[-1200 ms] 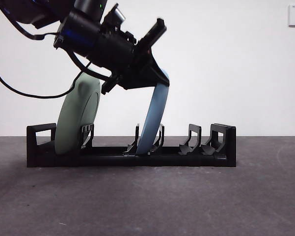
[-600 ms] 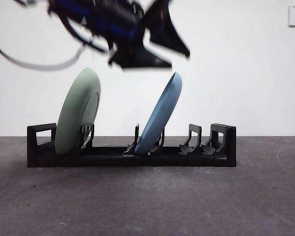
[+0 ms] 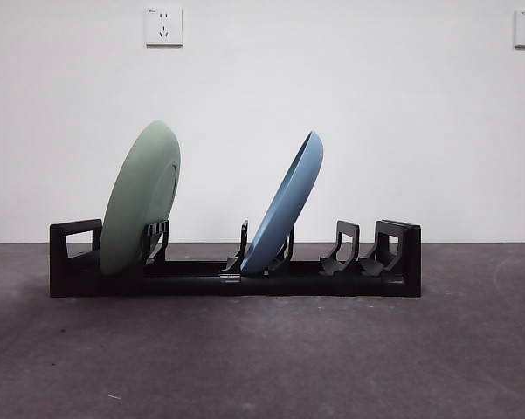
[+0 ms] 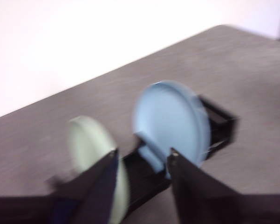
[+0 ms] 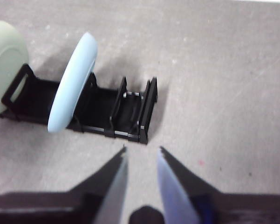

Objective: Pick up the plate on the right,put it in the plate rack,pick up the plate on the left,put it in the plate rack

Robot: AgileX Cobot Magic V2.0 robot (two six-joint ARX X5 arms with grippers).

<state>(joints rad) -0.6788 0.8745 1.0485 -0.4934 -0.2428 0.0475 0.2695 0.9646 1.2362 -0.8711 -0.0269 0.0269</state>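
Observation:
The black plate rack [image 3: 236, 266] lies across the dark table. A green plate [image 3: 140, 201] leans in its left end, and a blue plate [image 3: 284, 205] leans in a middle slot, tilted to the right. Neither arm shows in the front view. My left gripper [image 4: 142, 158] is open and empty, high above the blue plate [image 4: 172, 123] and green plate [image 4: 91, 144], in a blurred picture. My right gripper [image 5: 142, 154] is open and empty, raised off the rack's [image 5: 130, 116] right end, with the blue plate [image 5: 72, 88] and green plate [image 5: 4, 65] beyond it.
Two wall sockets [image 3: 163, 24] sit on the white wall behind the rack. The dark table [image 3: 262, 358] stretches in front of the rack. Several empty prongs [image 3: 345, 249] stand at the rack's right end.
The arm that held the blue plate let go, rose and left the front view. The blue plate settled, leaning more to the right in its slot.

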